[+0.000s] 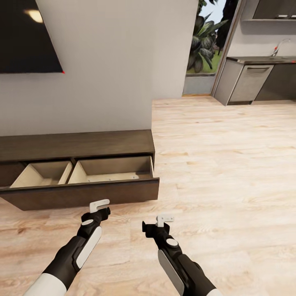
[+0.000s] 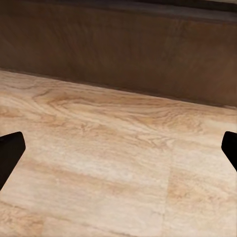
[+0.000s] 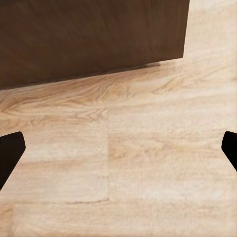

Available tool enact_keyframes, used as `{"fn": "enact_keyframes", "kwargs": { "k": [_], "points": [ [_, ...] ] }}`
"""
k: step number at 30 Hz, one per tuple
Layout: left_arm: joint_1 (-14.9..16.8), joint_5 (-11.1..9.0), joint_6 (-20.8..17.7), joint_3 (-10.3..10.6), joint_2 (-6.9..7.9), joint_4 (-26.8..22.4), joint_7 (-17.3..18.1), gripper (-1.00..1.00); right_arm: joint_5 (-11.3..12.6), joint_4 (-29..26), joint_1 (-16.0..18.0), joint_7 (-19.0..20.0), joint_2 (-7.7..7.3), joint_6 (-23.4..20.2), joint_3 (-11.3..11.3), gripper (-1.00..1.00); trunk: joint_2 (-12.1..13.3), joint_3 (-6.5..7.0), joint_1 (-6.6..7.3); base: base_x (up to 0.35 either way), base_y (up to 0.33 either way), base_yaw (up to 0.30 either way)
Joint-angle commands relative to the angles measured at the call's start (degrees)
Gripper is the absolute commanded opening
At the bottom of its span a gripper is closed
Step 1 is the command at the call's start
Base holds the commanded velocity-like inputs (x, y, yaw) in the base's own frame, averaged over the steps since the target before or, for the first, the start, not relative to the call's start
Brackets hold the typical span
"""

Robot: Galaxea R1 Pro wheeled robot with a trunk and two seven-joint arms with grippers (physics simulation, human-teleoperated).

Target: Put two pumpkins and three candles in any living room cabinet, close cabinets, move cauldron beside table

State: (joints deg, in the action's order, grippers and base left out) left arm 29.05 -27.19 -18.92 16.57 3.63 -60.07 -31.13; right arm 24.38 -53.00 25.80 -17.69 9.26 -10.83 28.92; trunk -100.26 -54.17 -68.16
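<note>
The cabinet (image 1: 78, 144) stands against the wall at eleven o'clock, its drawer (image 1: 82, 193) pulled out. Left gripper (image 1: 100, 204) and right gripper (image 1: 166, 219) hover over the floor (image 1: 230, 172), fingers spread, holding nothing.

One cabinet (image 1: 78, 144) (two open compartments), two grippers, one television (image 1: 26, 37).

Cabinet (image 1: 78, 144): low, against the wall; its drawer (image 1: 82, 193) is pulled out, its front projecting over the floor just ahead of both grippers.
Drawer compartments: two, open from above, divider between.
Wood floor (image 1: 222, 164): open to the right of the cabinet, through to the kitchen units (image 1: 250, 82).
</note>
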Motion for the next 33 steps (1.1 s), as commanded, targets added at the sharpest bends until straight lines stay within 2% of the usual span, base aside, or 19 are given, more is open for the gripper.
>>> {"fn": "enact_keyframes", "kwargs": {
  "k": [1, 6, 12, 15, 18, 22, 27, 30, 33],
  "points": [
    [0.05, -0.38, -0.09, 0.26, 0.09, -0.04, -0.51, 1.0, 0.38, -0.13, 0.04, -0.45, -0.07, -0.19, 0.19, 1.0, -0.44, -0.23, -0.22, 0.0, 0.0, 0.0],
    [0.05, -0.34, 1.1, 0.3, 0.18, 0.2, -0.51, 1.0, 0.33, -0.36, 0.04, -0.35, -0.24, -0.05, 0.24, 1.0, -2.44, -1.13, -1.32, 0.0, 0.0, 0.0],
    [0.05, -0.12, 7.05, 0.87, 0.18, 3.77, -0.4, 1.0, 0.24, -0.71, 0.04, -0.54, -0.34, 0.18, 0.26, 1.0, -4.85, -2.2, -2.64, 0.0, 0.0, 0.0],
    [0.05, 0.26, 9.06, 2.8, 0.26, 5.21, -0.36, 1.0, 0.23, -0.82, 0.04, -0.66, -0.34, 0.1, 0.29, 1.0, -6.05, -2.74, -3.3, 0.0, 0.0, 0.0],
    [0.05, 1.72, 10.15, 4.75, 0.25, 5.74, -0.39, 1.0, -0.03, -0.93, 0.04, -0.86, -0.36, 0.28, 0.32, 1.0, -7.26, -3.28, -3.96, 0.0, 0.0, 0.0],
    [0.05, 2.53, 11.04, 5.37, 0.28, 5.93, -0.35, 1.0, -1.03, -0.83, 0.04, -0.86, -0.3, 3.42, 0.86, 1.0, -8.86, -4.0, -4.83, 0.0, 0.0, 0.0],
    [0.05, 2.66, 11.3, 5.54, 0.32, 6.0, -0.34, 1.0, -2.9, 0.52, 0.04, -0.9, 0.01, 8.64, 3.48, 1.0, -10.87, -4.9, -5.93, 0.0, 0.0, 0.0],
    [0.03, 2.73, 11.34, 5.59, 0.34, 6.01, -0.14, 1.0, -3.37, 2.05, 0.31, -0.93, 0.11, 10.44, 4.02, 1.0, -12.07, -5.43, -6.59, 0.0, 0.0, 0.0],
    [-0.02, 2.8, 11.35, 5.6, 0.58, 6.01, 2.35, 1.0, -3.43, 3.93, 1.63, -0.94, 0.13, 11.78, 4.15, 1.0, -13.27, -5.97, -7.25, 0.0, 0.0, 0.0]
  ]
}}
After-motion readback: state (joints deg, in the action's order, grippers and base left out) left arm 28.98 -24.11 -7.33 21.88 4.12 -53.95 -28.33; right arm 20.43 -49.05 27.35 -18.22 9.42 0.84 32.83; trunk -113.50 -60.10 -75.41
